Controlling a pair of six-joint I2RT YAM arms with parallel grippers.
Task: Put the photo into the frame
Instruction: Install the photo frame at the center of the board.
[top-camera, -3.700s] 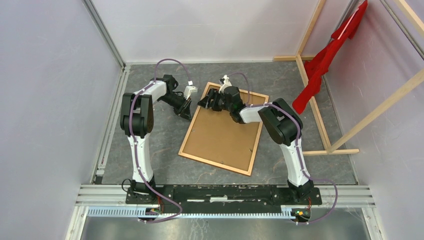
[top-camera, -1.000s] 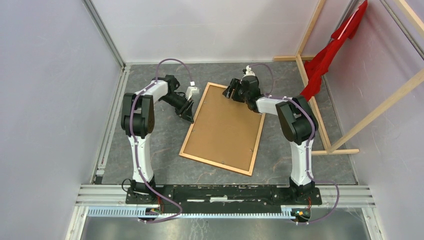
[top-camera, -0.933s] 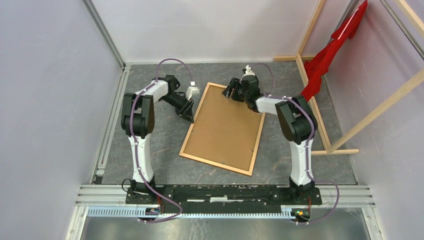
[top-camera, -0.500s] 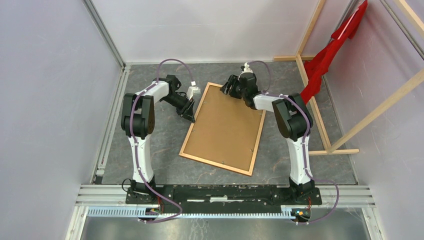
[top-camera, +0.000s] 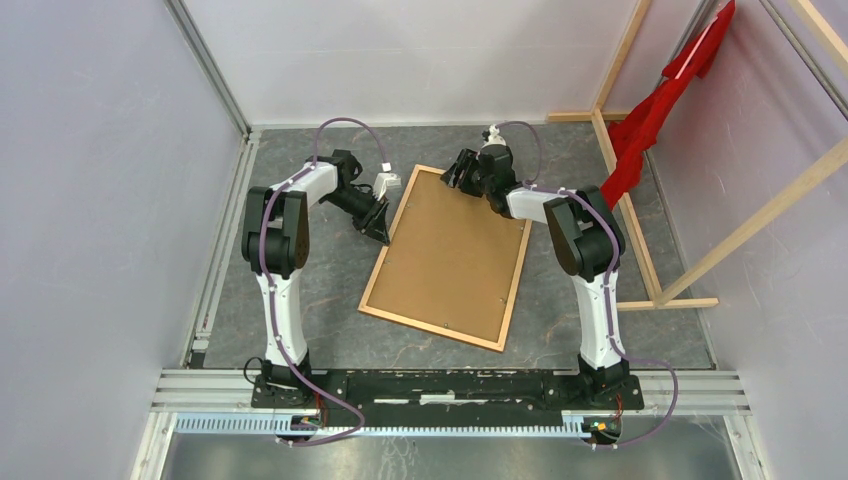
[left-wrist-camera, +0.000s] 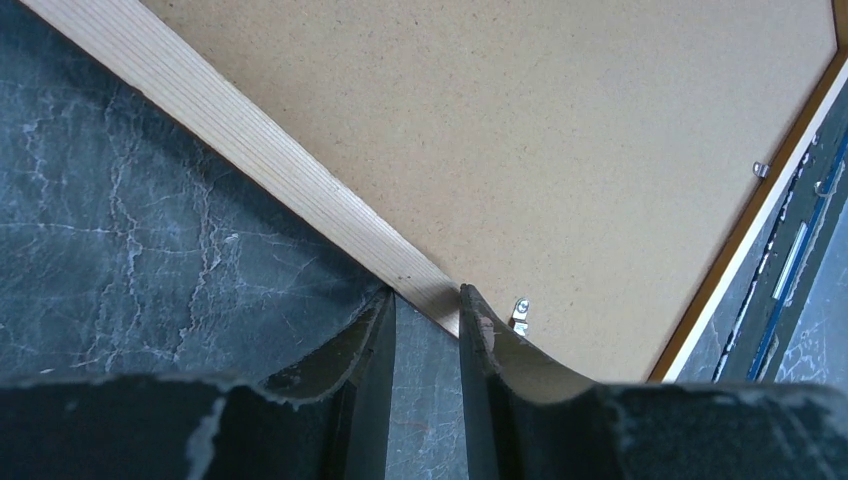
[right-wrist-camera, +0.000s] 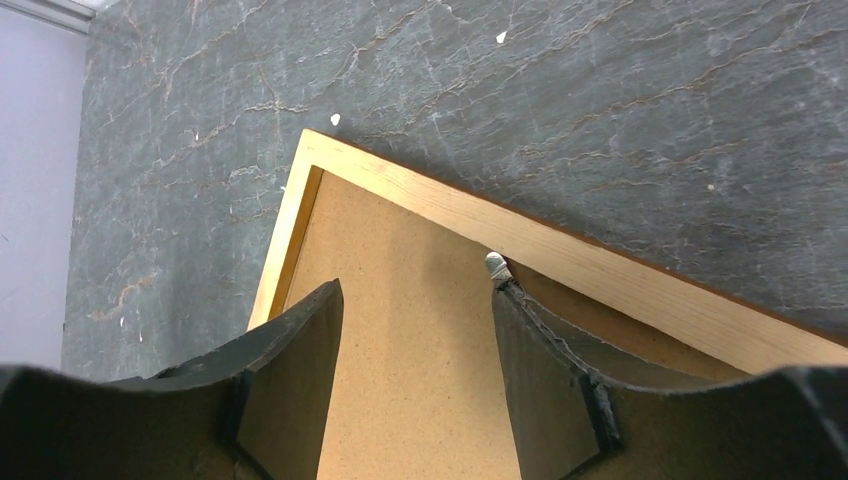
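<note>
The frame (left-wrist-camera: 222, 120) lies face down mid-table (right-wrist-camera: 600, 120), a little skewed, with the brown board (top-camera: 450, 255) seated in its back. The photo shows in none of the views. The left gripper (left-wrist-camera: 428, 300) is at the frame's left rail, jaws drawn narrow across the wood. One finger is on the table side and one on the board side, and both seem to touch the rail. The right gripper (right-wrist-camera: 415, 288) hovers over the far edge near its left corner with its fingers well apart. Its right fingertip is just beside a small metal tab (right-wrist-camera: 494, 264) on the far rail. The step looks to be freeing the board so it can come out. The left grip should only steady the frame (a hard pull would drag it askew). The right fingertip should push the tab sideways off the board, low and slow, without bearing down on the board. Other tabs along the rails will likely need the same.
</note>
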